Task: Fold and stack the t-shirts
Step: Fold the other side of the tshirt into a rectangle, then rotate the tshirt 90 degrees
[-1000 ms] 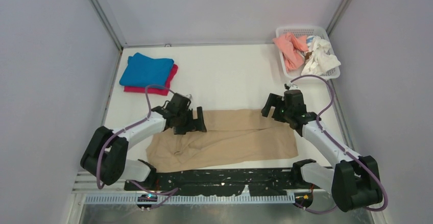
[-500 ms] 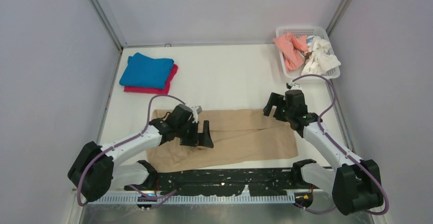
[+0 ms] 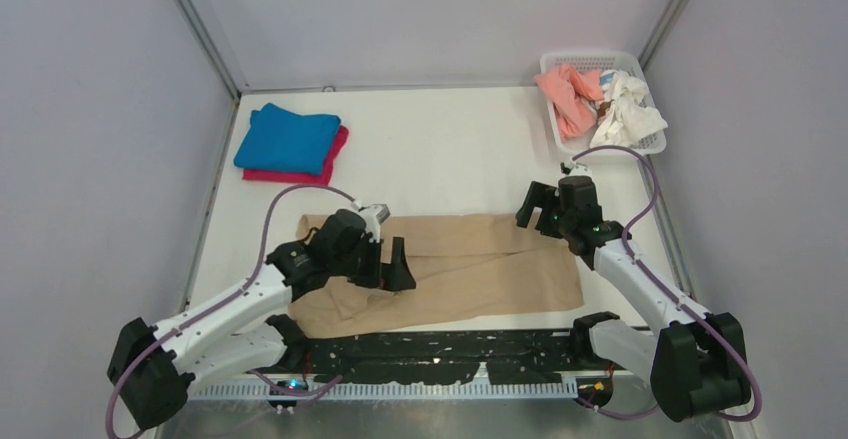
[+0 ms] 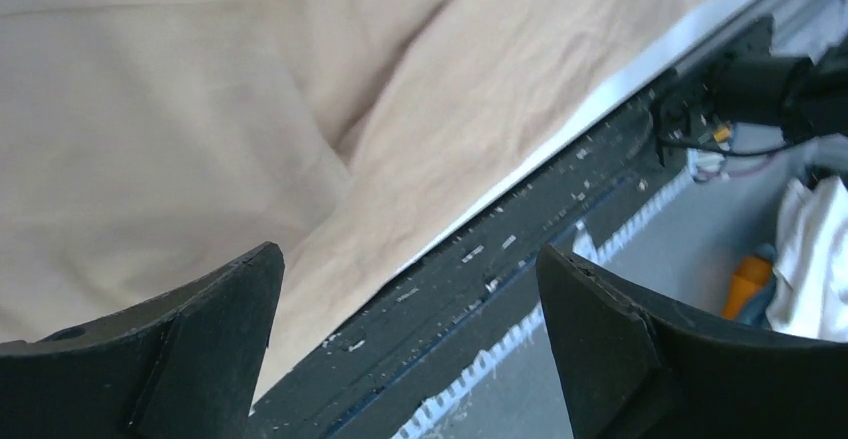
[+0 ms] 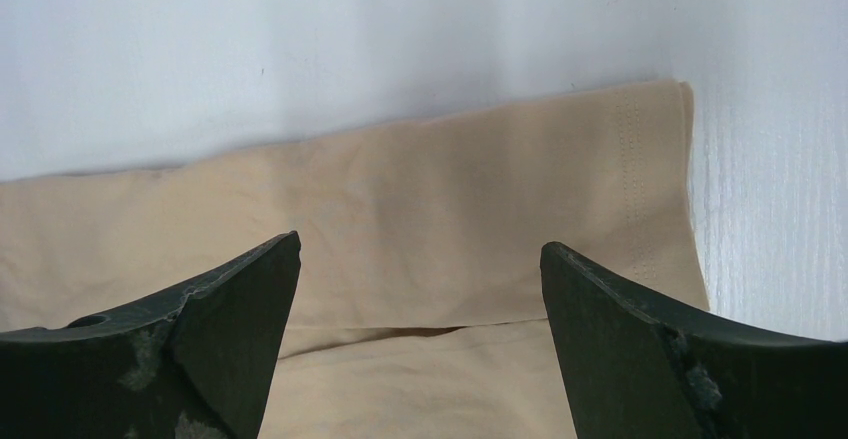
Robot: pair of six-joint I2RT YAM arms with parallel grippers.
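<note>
The tan t-shirt (image 3: 470, 264) lies spread near the table's front edge, partly folded lengthwise. It also shows in the left wrist view (image 4: 200, 109) and the right wrist view (image 5: 420, 219). My left gripper (image 3: 385, 264) is open and empty above the shirt's left middle. My right gripper (image 3: 540, 209) is open and empty above the shirt's far right corner. A folded bright blue t-shirt (image 3: 288, 139) lies on a folded magenta-pink t-shirt (image 3: 335, 159) at the far left. A salmon-pink t-shirt (image 3: 568, 94) and a white t-shirt (image 3: 628, 109) lie crumpled in the basket.
A white mesh basket (image 3: 590, 61) stands at the far right corner. A black strip (image 3: 450, 344) runs along the table's front edge, also in the left wrist view (image 4: 520, 249). Grey walls enclose the table on three sides.
My left gripper has moved nearer and to the right over the tan shirt, and higher. The right arm has barely moved.
</note>
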